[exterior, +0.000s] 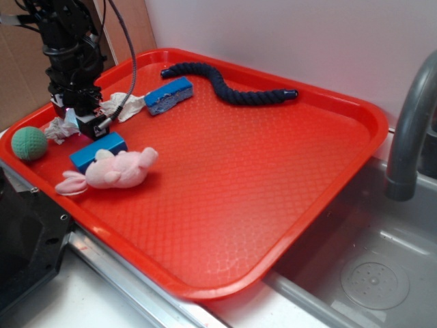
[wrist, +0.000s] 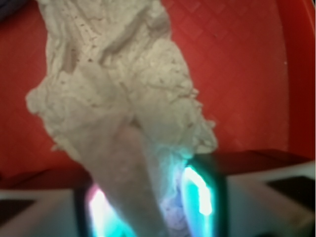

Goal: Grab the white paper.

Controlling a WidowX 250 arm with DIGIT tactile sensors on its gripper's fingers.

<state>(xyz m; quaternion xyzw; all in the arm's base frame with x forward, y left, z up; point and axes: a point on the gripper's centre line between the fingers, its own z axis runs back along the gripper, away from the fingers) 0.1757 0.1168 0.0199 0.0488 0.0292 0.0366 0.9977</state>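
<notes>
A red tray point(exterior: 293, 171) holds everything here. At its far left corner the gripper point(exterior: 76, 117) is closed on the white paper point(exterior: 123, 106), which trails out on both sides of the arm: one crumpled end toward the far blue sponge point(exterior: 168, 95), the other toward the green ball point(exterior: 29, 143). In the wrist view the paper point(wrist: 118, 94) runs down between the two glowing pads point(wrist: 197, 190), pinched there (its lower part blurs out of focus). Whether it is off the tray I cannot tell. A second blue sponge point(exterior: 97, 151) lies just in front of the gripper, touching the pink plush point(exterior: 113, 171). A dark blue rope point(exterior: 229, 85) curves along the tray's far side. Right of the tray, a grey faucet point(exterior: 410, 130) stands over a steel sink point(exterior: 369, 273).
</notes>
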